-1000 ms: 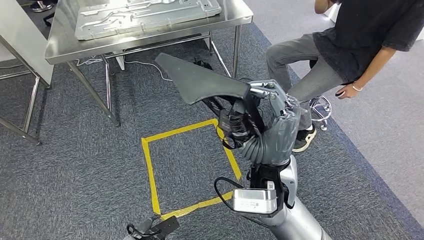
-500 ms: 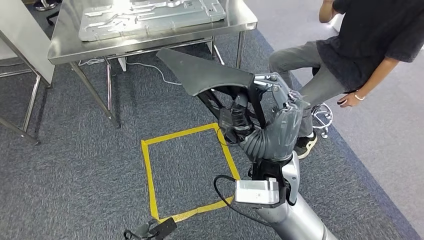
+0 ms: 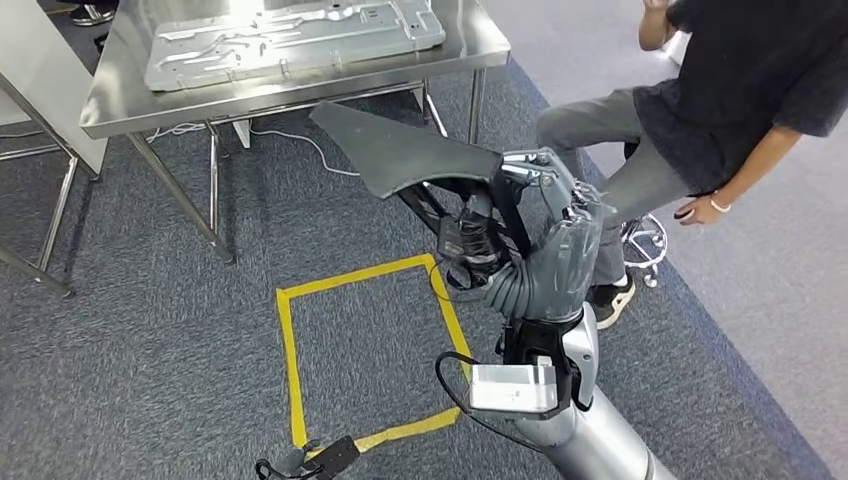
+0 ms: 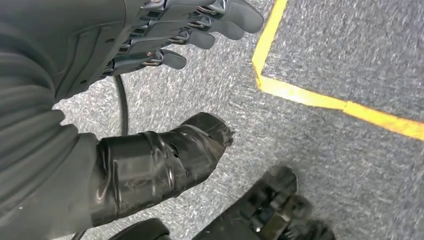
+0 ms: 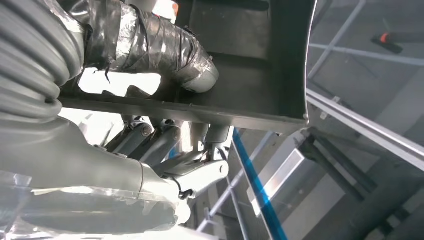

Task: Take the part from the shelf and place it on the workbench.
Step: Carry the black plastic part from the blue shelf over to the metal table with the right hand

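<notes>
Part (image 3: 400,152) gripped by right hand (image 3: 545,250) in head view; left hand (image 4: 115,45) by floor, fingers loosely apart, holding nothing.

My right hand (image 3: 545,235), mid-frame, grips a dark grey wedge-shaped plastic part (image 3: 395,152) pointing toward the steel surface (image 3: 290,85) at upper left, above yellow floor tape (image 3: 290,365).

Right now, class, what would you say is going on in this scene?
A humanoid robot's right hand holds a flat dark part up over a grey carpet, near a steel workbench that already carries a silver metal panel. The part has not reached the bench. The left hand hangs empty near the floor, beside a yellow tape square. A person sits on a stool to the robot's right.
</notes>
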